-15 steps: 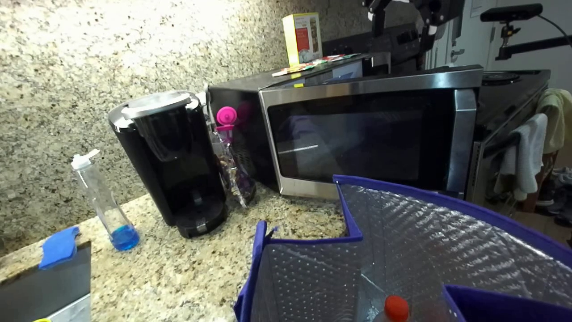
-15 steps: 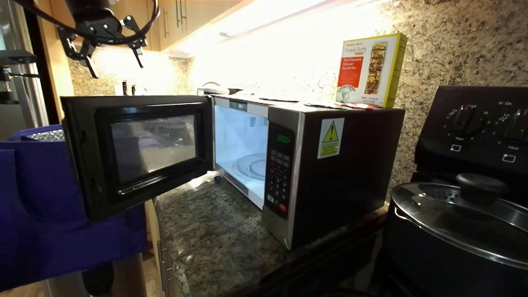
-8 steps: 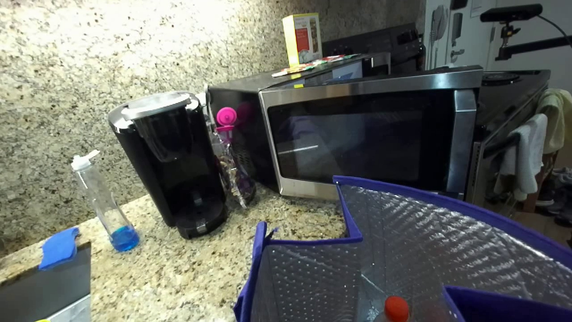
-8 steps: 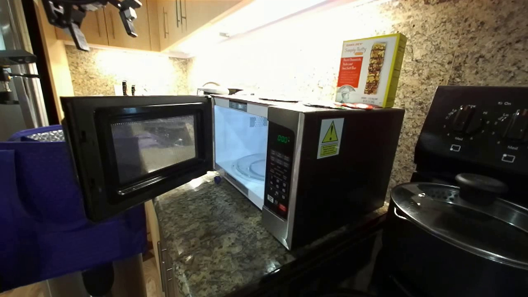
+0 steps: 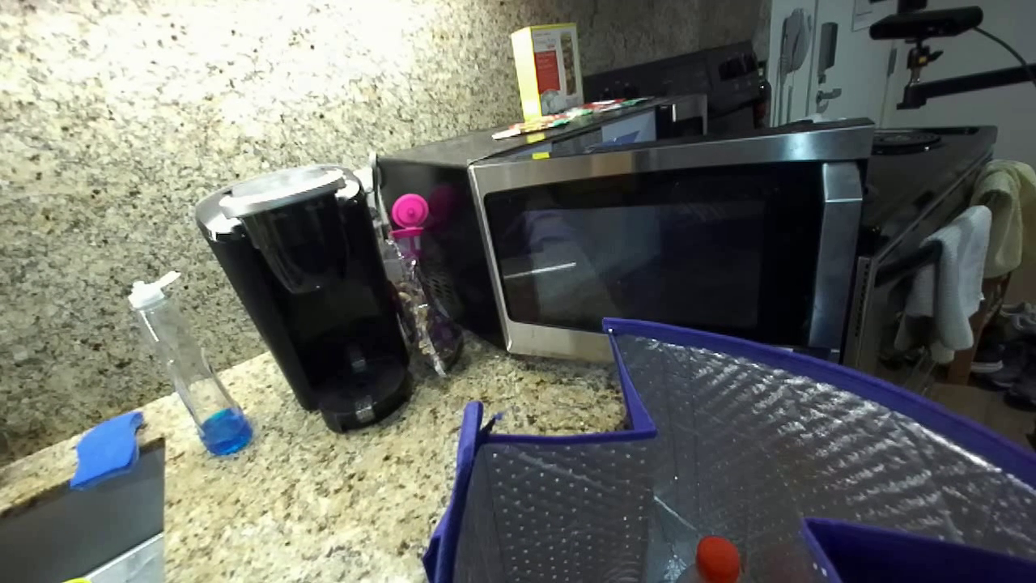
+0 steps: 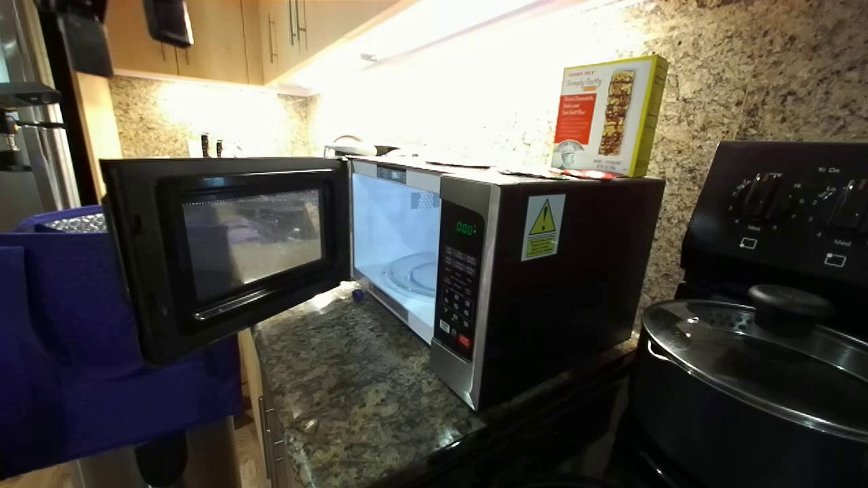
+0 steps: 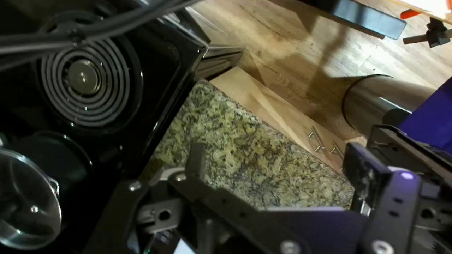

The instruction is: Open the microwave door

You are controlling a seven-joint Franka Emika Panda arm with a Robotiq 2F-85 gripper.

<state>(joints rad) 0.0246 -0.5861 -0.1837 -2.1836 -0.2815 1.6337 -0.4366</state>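
The microwave (image 6: 569,291) stands on the granite counter, a boxy black and stainless-steel oven with its lit interior showing. The microwave door (image 6: 251,237) stands wide open, swung out from the cavity. Its silver-framed outer face with dark glass (image 5: 664,243) shows in an exterior view, the bottom edge partly behind a bag. My gripper (image 6: 127,32) is at the top left in an exterior view, above the door and apart from it, partly cut off by the frame. In the wrist view my gripper (image 7: 279,164) is open with nothing between its fingers, over the counter.
A purple insulated bag (image 5: 558,502) stands in front of the door. A coffee maker (image 5: 307,300) and a clear bottle (image 5: 186,364) are beside the microwave. A snack box (image 6: 610,115) stands on top. A lidded pot (image 6: 746,407) is on the black stove (image 7: 159,63).
My gripper has risen, moving up toward the top left in an exterior view and out of the top of the frame in an exterior view. The open microwave door has not moved.
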